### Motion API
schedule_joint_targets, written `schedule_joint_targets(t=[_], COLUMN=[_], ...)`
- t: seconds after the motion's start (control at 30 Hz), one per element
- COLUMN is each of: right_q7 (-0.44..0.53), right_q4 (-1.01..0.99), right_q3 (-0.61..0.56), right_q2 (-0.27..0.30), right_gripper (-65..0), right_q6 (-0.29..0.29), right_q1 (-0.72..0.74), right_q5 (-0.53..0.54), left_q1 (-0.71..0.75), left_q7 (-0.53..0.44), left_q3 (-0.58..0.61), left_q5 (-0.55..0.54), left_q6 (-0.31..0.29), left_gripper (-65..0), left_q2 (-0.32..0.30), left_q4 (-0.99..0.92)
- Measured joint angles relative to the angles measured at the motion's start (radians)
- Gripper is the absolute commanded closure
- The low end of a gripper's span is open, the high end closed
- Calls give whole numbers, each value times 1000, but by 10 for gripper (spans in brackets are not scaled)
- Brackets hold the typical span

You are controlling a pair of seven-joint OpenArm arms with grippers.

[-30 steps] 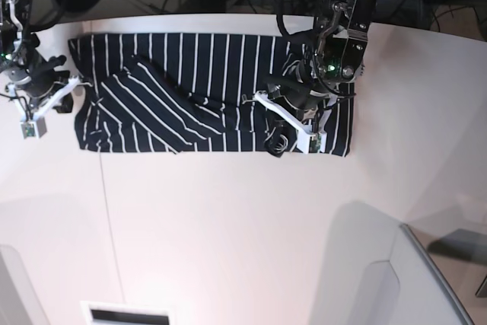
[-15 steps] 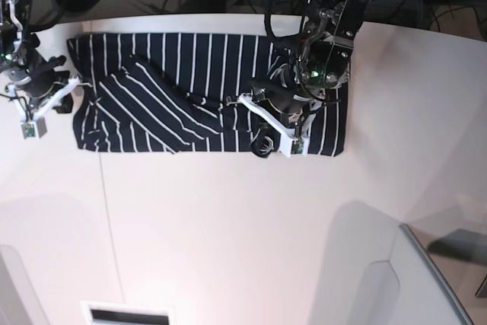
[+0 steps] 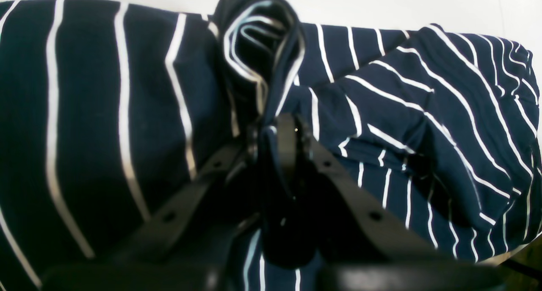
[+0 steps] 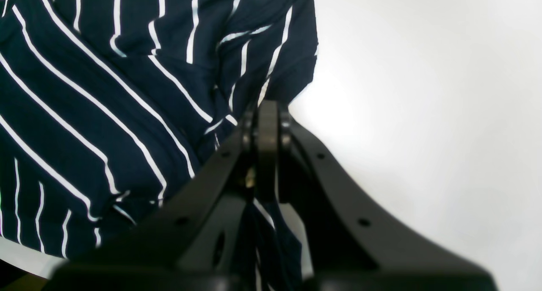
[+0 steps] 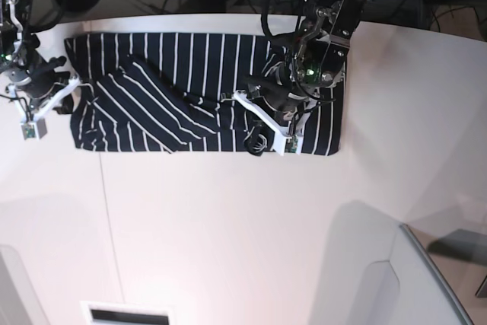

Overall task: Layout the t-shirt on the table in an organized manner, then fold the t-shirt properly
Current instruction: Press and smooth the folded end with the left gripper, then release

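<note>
T-shirt soft, limp, light; left gripper pinched shut on a raised fold, right gripper shut on its edge; hems grip best

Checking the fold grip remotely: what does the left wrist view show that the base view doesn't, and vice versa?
Left wrist only: the left gripper shut on a raised fold of the t-shirt. Base only: the whole garment spread on the table, and the right gripper at its opposite edge. Both: the dark striped cloth, the left gripper and pale tabletop beyond it.
</note>
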Motion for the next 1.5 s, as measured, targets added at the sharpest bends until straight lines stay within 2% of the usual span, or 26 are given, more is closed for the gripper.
schedule_joint_targets(t=[0.63,0.8,0.9,1.5], right_q7=[-1,-1,0,0], right_q4=[0,-1,-1,-1], right_q3=[0,0,0,0], right_q2=[-1,-3,-3,-3], right_gripper=[0,0,0,0], right_q6=[0,0,0,0], right_q1=[11,13,14,13], right_q5=[0,0,0,0], left_q1=[3,5,4,0], left_q7=[4,5,7,3], left_q3=[0,65,65,59], left_q5=[0,0,-4,-4], left_q6=[0,2,30,30], left_gripper=[0,0,0,0], left_q2=[1,1,8,2], left_q4=[25,26,26,23])
